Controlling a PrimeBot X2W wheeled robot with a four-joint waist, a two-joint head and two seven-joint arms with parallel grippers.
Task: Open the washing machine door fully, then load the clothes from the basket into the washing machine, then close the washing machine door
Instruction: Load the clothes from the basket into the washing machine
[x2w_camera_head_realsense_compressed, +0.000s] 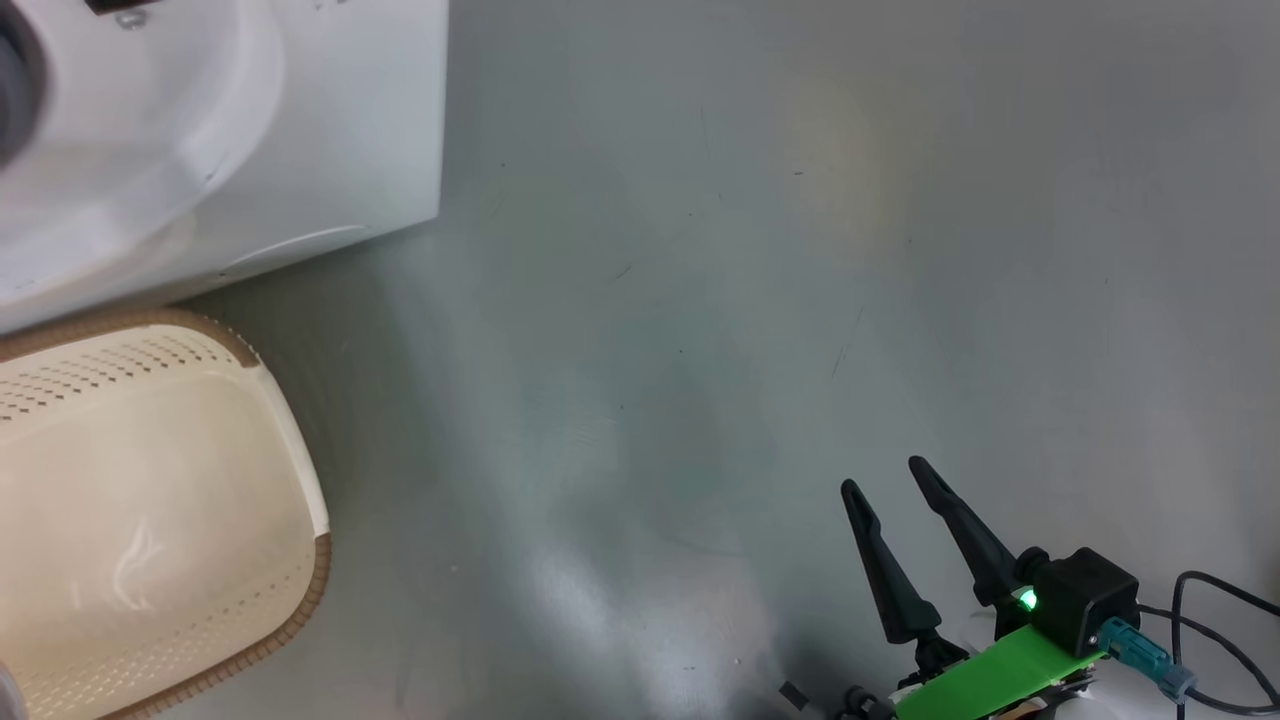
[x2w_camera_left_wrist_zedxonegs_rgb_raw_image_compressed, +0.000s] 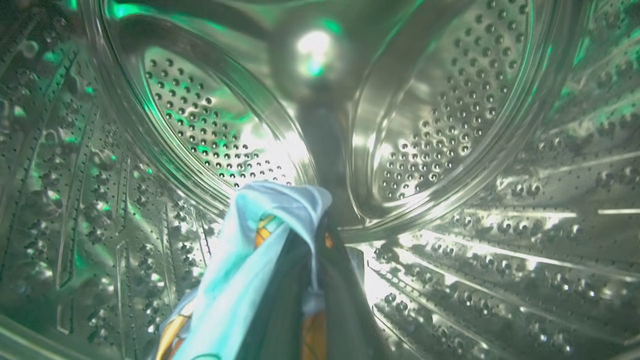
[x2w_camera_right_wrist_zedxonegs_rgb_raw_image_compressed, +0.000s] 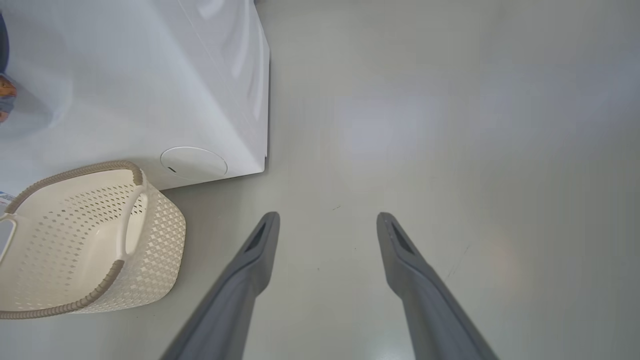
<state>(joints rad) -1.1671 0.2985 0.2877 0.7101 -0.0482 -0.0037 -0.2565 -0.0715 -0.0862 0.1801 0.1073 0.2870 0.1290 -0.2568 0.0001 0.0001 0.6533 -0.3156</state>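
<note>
The steel drum (x2w_camera_left_wrist_zedxonegs_rgb_raw_image_compressed: 450, 100) of the washing machine (x2w_camera_head_realsense_compressed: 300, 120) has the clothes (x2w_camera_left_wrist_zedxonegs_rgb_raw_image_compressed: 250, 280) in it, light blue with orange print. The left jaws are pressed together on the fabric, low in the drum. The basket (x2w_camera_head_realsense_compressed: 120, 370) stands on the floor (x2w_camera_head_realsense_compressed: 700, 300) just beside the machine's front, its cream bottom bare. The right jaws are spread wide over open floor, holding nothing, well apart from both. A black cable (x2w_camera_head_realsense_compressed: 1220, 640) trails behind them. A round flap (x2w_camera_right_wrist_zedxonegs_rgb_raw_image_compressed: 193, 162) sits low on the machine, and the label (x2w_camera_right_wrist_zedxonegs_rgb_raw_image_compressed: 5, 196) near it is too small to read
</note>
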